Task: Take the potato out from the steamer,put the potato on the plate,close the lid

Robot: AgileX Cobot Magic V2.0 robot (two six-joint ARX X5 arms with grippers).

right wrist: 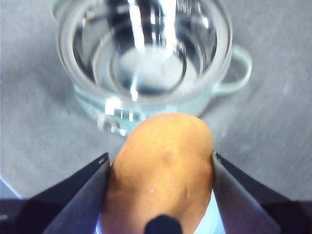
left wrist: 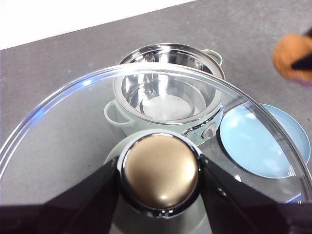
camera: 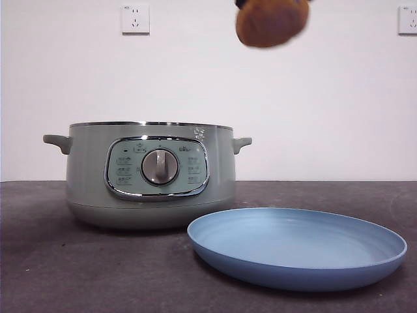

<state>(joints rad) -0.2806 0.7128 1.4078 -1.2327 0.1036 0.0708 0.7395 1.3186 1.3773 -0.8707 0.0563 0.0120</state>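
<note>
Right wrist view: your right claw (right wrist: 161,195) pinches the potato (right wrist: 163,170) high above the worktop (camera: 52,261), beside the open steamer (camera: 150,176). Lower it gently onto the plate's (camera: 365,257) centre; left claw (left wrist: 161,178) grips the lid (left wrist: 161,175).

We see the steamer (left wrist: 168,92) with a shiny mirror-like metal inside and a matt green shell. The lid (left wrist: 73,126) is clear glass, its knob (left wrist: 160,171) glossy metal. The plate (camera: 297,246) looks matt, the potato (right wrist: 163,170) smooth-skinned.

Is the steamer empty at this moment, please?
Empty: the steamer shows only bare steel inside, while the right gripper holds the potato above the table.
</note>
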